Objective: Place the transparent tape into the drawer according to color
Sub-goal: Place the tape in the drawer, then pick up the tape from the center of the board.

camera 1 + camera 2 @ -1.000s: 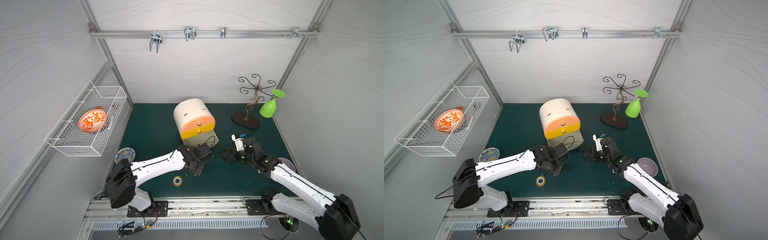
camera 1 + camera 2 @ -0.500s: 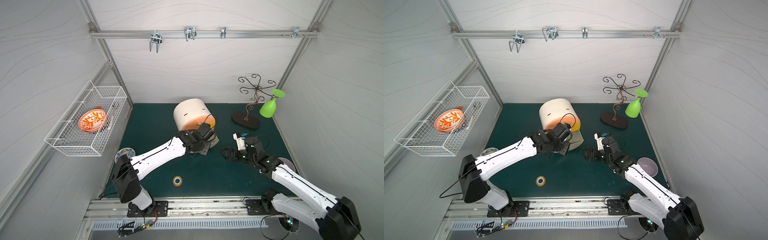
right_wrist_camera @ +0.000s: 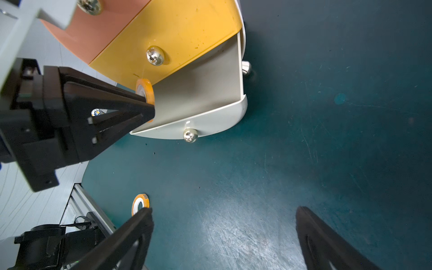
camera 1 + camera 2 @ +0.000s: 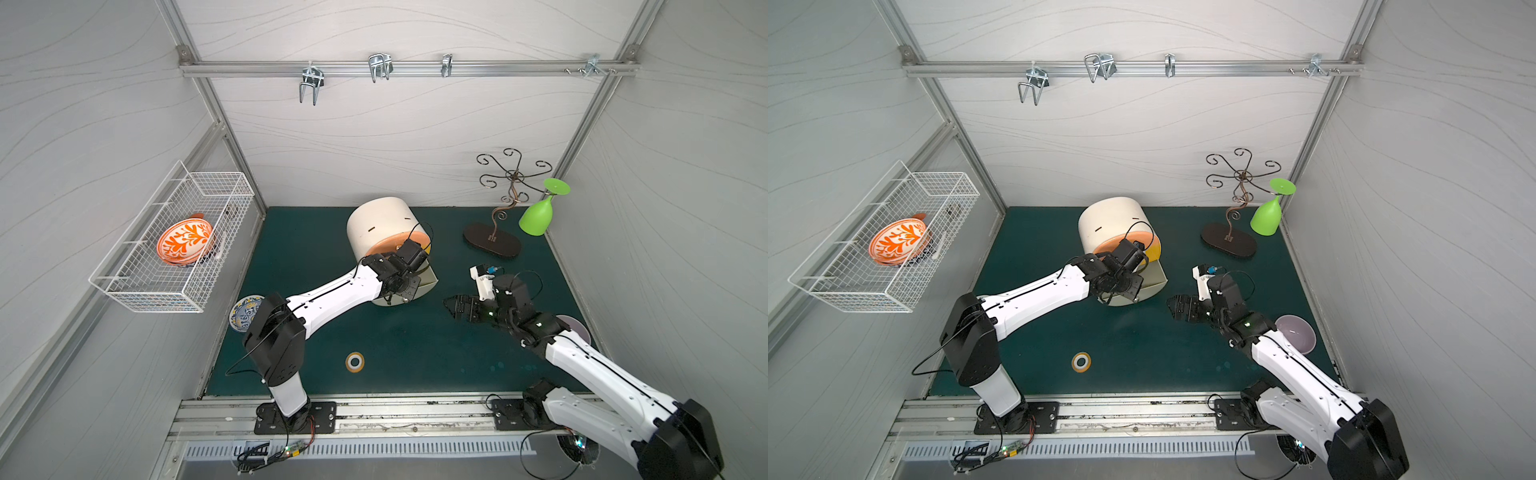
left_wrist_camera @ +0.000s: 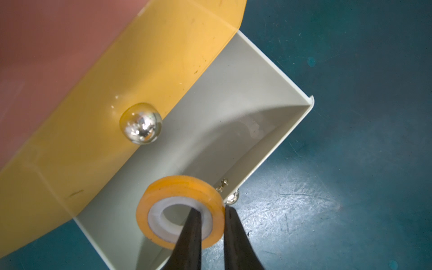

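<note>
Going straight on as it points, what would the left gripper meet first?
Probably the floor of the open white drawer; the left gripper, shut on an orange tape roll, points into it. Depth unclear.

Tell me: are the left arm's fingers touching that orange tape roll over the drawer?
Touching. Left wrist view: the fingers pinch the orange tape roll, one inside its hole, one outside.

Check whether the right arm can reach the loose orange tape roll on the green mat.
Likely yes: the glossy orange tape roll lies alone on bare green mat, and nothing sits between it and the open right fingers.
</note>
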Motion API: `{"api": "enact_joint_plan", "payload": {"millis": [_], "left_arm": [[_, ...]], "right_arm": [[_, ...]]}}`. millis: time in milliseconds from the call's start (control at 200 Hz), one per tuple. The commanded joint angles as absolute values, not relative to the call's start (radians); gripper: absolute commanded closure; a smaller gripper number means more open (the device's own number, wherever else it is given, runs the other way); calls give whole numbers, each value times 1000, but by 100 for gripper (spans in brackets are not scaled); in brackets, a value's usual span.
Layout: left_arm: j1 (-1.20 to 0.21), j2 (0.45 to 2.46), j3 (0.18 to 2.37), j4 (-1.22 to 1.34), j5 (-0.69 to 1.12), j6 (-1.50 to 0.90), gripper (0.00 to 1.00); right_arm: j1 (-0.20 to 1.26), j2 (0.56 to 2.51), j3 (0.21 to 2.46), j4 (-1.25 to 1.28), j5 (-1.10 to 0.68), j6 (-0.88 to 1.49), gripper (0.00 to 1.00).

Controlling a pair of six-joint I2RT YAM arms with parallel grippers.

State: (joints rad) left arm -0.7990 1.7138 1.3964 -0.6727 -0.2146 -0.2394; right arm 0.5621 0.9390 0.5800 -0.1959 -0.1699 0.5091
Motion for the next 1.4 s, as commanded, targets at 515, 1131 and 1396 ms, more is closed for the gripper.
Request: {"api": "enact_joint_plan", "payload": {"millis": [515,1131,1396], "left_arm": [[-792,1531,1240,-680,-177,-325,18],[-792,1189,837,-885,-101,-616,7],[-792,1152,725,-829,-10,-690,24]], "right_arm": [[554,922,556,-198,-194,526,1],[553,949,554,-186,-209,527,1],[553,949,549,-190,-205,522,1]]}}
